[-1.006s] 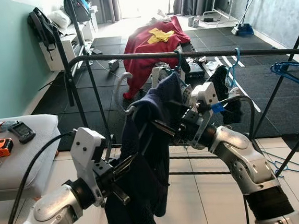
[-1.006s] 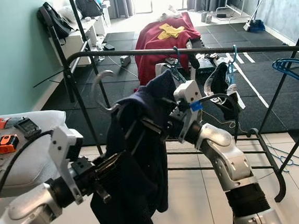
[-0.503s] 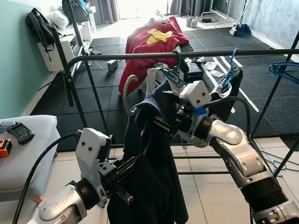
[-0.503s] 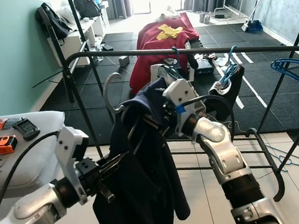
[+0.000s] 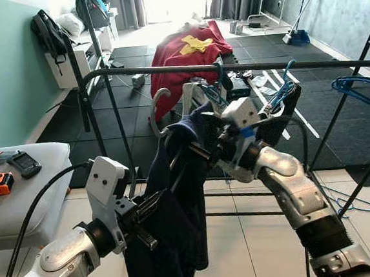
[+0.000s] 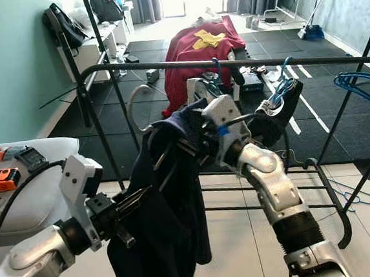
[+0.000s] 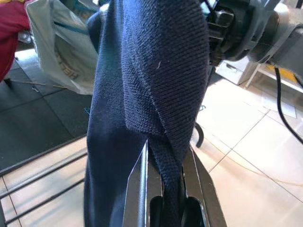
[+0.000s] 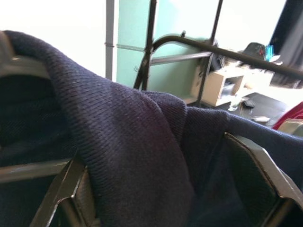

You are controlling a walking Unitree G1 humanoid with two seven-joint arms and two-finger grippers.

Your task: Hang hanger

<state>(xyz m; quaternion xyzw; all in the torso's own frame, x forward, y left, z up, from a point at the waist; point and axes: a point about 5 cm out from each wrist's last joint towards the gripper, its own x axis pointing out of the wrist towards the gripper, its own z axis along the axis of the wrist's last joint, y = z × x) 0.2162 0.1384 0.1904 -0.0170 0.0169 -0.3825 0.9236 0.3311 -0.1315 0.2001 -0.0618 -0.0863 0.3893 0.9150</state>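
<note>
- Clothes rail (image 5: 166, 71) is a black bar across the room; other hangers (image 5: 284, 84) already sit on it to the right.
- Navy sweater (image 5: 178, 204) on the hanger hangs between both arms, below and in front of the rail.
- Hanger's white hook (image 5: 155, 108) now sits higher and closer to the rail than half a second ago, but not over it: still short of hanging.
- Right gripper (image 5: 202, 153) open around the sweater's shoulder at the hanger top.
- Left gripper (image 7: 163, 179) clamped on a low fold of the sweater, has dropped slightly.
</note>
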